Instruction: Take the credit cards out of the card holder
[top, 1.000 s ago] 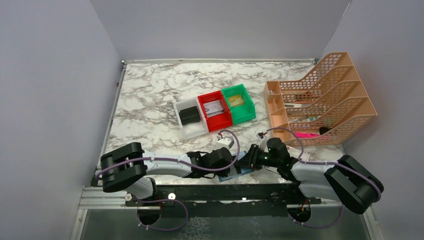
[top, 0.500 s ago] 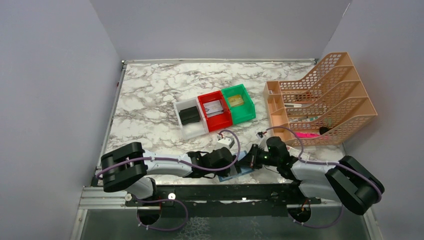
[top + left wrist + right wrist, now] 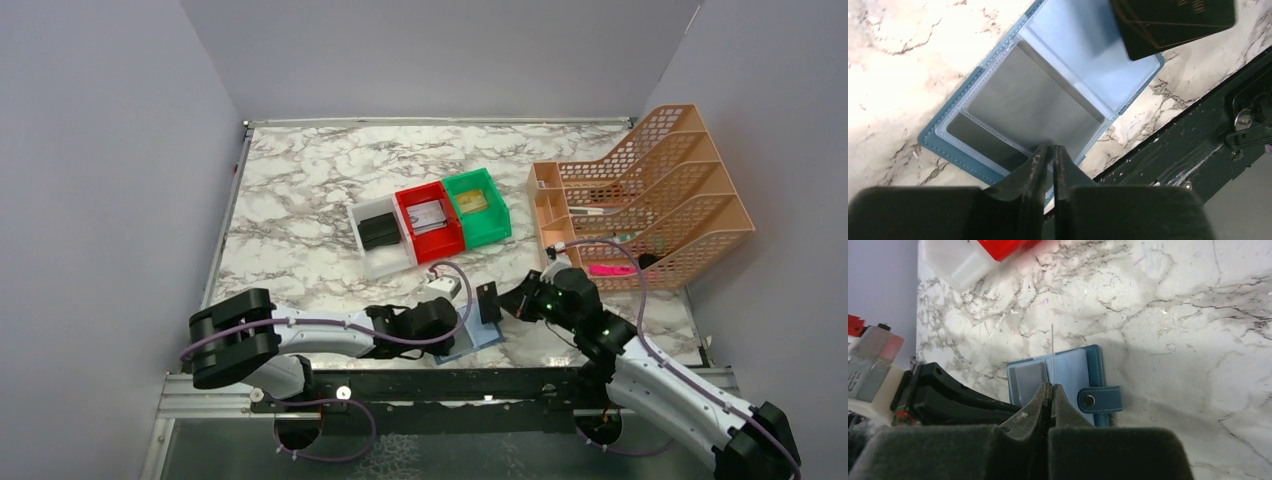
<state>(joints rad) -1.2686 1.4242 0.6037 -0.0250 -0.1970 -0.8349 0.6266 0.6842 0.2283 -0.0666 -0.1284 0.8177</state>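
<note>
**One card held clear, holder pinned at the near edge**

At the near edge of the table (image 3: pixel 300 190), about midway along it, the card holder (image 3: pixel 1083 55) is laid open and flat, pocket panels up. The left claw (image 3: pixel 1053 155) is set down on the holder's edge with its fingers all but closed, only a slit left between them. Whether the holder's edge is pinched there or merely pressed cannot be told.

Just beyond, raised off the holder, a dark credit card (image 3: pixel 1173 20) is clamped in the fully closed right claw (image 3: pixel 1052 390). From that wrist it is seen edge-on as a thin line, with the holder below and ahead and the snap tab (image 3: pixel 1100 400) sticking out to one side.

The step in hand is judged to be carrying this card away. It would be done well if the grip is kept firm — a thin, slick card can pivot — and the card is lifted well clear before it is swung aside. The holder should be held down meanwhile. Whether another card sits in the grey clear pocket cannot be told.

Farther back, near the table's middle, a red bin (image 3: pixel 442 250) is seen — a possible drop point.
</note>
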